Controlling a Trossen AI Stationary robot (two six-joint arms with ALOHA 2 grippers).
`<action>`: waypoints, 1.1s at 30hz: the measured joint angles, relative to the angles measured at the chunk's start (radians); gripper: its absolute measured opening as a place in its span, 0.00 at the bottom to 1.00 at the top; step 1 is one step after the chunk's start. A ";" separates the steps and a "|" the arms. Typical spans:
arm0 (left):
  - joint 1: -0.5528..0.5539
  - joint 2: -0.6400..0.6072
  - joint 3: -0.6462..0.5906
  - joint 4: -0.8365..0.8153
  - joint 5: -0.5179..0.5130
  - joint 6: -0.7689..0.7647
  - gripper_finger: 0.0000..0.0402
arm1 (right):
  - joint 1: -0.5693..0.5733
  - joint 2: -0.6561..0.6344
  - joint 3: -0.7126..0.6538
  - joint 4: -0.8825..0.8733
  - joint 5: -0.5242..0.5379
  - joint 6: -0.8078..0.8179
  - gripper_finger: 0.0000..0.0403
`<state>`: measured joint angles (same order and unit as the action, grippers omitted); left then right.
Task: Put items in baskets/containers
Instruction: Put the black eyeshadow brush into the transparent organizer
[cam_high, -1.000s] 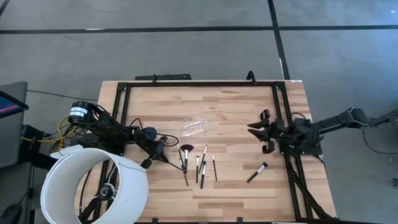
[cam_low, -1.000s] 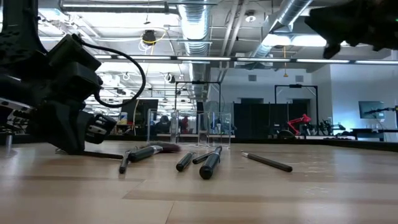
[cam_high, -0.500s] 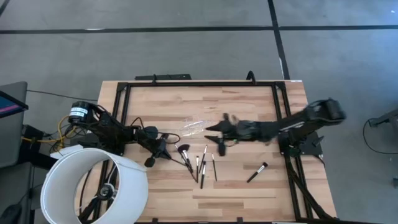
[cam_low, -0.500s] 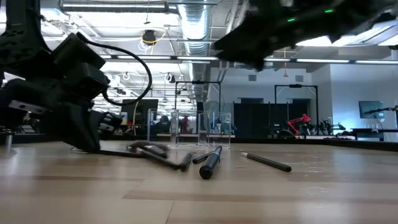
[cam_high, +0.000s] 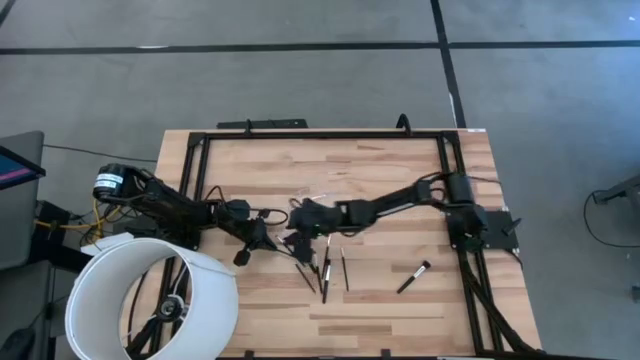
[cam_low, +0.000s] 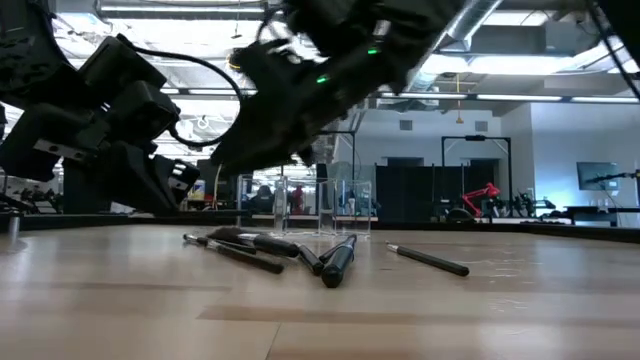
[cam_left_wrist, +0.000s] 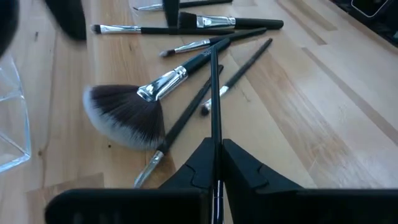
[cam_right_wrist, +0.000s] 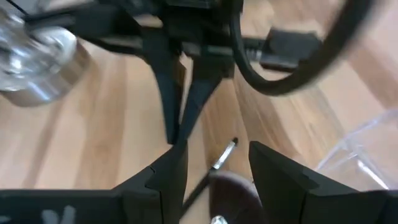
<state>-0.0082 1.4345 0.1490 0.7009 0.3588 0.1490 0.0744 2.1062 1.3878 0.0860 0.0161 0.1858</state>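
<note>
Brushes (cam_high: 322, 265) lie fanned on the table (cam_high: 380, 170), one more (cam_high: 412, 277) apart toward the right, just beside a clear tray (cam_left_wrist: 11, 118). Left end effector (cam_left_wrist: 214, 163) is pinching one thin brush (cam_left_wrist: 213, 93) by its handle. Right end effector (cam_right_wrist: 214, 163), fingers spread, hovers over the fluffy brush (cam_left_wrist: 134, 109), facing the left one.

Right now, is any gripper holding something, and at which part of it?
The left gripper is shut on a thin brush, gripping its black handle. The right gripper holds nothing, open over the brushes.
</note>
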 joint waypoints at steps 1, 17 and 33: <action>0.000 0.000 0.000 -0.001 -0.001 0.000 0.05 | -0.003 0.024 0.043 -0.050 -0.002 0.000 0.40; -0.001 0.000 0.001 -0.006 -0.082 0.004 0.05 | -0.005 0.243 0.392 -0.439 -0.150 0.131 0.40; -0.001 -0.084 0.002 0.005 -0.072 0.001 0.05 | -0.005 0.238 0.392 -0.446 -0.145 0.060 0.39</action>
<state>-0.0093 1.3505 0.1505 0.7054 0.2864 0.1499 0.0692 2.3444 1.7802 -0.3603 -0.1291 0.2455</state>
